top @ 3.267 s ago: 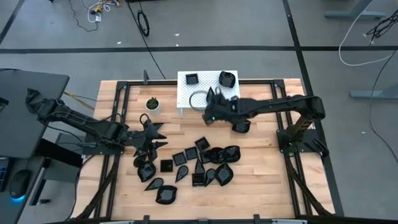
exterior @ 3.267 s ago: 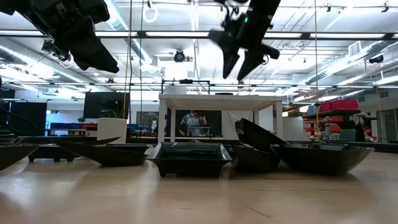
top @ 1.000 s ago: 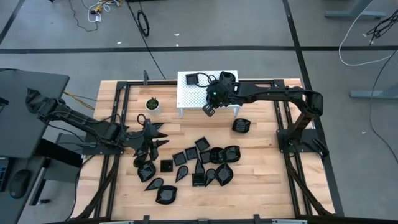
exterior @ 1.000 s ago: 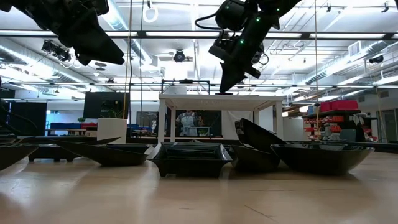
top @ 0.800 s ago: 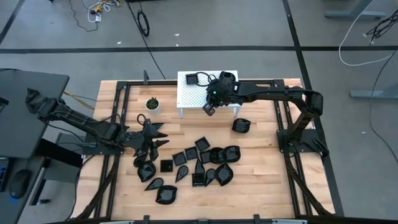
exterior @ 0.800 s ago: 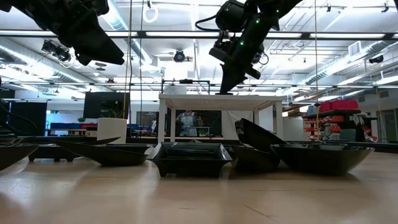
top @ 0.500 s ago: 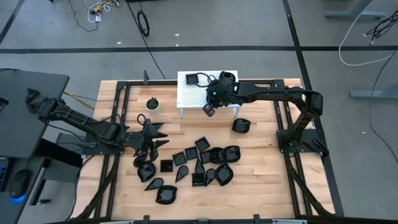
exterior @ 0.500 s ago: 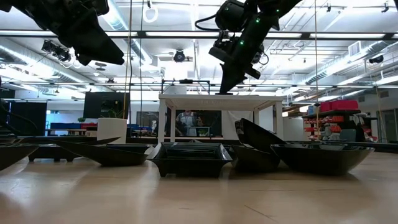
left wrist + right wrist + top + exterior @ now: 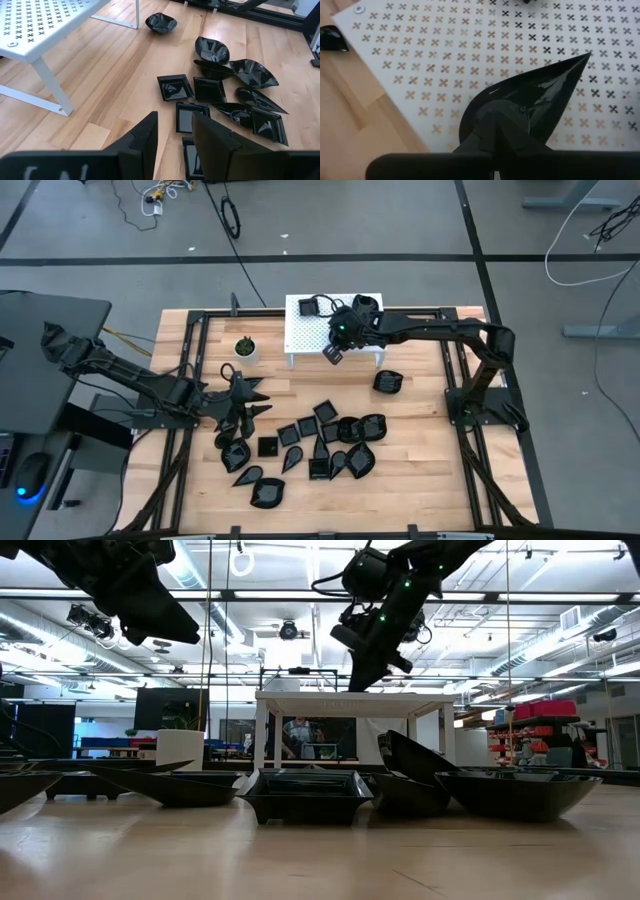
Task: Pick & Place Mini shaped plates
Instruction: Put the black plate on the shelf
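R gripper [image 9: 333, 352] is over the front part of the white perforated stand [image 9: 300, 340], fingers pressed together on the rim of a teardrop plate [image 9: 530, 102]. Wrist view shows that plate held above the stand's top, pointed end away from the fingers; contact w/ the surface cannot be confirmed. Low view puts the gripper tip at about the level of the stand top.

Already on the stand, at its rear: a square plate [image 9: 308, 306] and a rounded plate [image 9: 366, 305].

L gripper [image 9: 245, 393] hangs over the table's L side, just beside the nearest dishes of the pile, fingers [image 9: 142, 137] slightly spread w/ nothing between them. L arm appears idle.

Remaining mini shaped plates [image 9: 320, 442] lie clustered on the wooden table [image 9: 420, 460] in front of the stand, square, teardrop and leaf shapes mixed, several touching or overlapping. One lone plate [image 9: 388, 381] sits apart, near the stand's R front leg.

Small white pot w/ green plant [image 9: 245, 347] stands on the table just L of the stand. Low view: row of dishes along the table top, stand behind them.
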{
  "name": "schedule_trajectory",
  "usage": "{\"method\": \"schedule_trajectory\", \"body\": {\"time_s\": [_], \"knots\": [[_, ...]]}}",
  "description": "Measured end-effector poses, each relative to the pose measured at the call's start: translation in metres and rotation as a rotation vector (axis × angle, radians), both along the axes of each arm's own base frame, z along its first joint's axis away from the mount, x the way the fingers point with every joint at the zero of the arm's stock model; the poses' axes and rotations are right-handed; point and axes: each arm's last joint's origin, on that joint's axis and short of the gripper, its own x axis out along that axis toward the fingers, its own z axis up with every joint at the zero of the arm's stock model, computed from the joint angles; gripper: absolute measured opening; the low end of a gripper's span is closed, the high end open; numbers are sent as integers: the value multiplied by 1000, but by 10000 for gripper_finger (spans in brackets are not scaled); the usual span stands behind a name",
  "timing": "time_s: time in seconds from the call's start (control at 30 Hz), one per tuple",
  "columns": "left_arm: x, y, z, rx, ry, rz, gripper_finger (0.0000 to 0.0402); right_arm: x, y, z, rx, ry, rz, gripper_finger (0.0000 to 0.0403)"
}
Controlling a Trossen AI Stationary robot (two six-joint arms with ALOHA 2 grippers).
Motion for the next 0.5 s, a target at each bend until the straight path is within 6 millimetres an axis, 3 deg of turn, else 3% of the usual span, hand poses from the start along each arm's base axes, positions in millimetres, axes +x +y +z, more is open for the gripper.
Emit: {"method": "schedule_trajectory", "body": {"time_s": [0.3, 0.5], "knots": [[0, 0, 0, 0, 1, 0, 124, -2, -15, 1, -58, -4, 15, 2], [0, 0, 0, 0, 1, 0, 124, -1, -11, 8, -102, -21, 52, 11]]}}
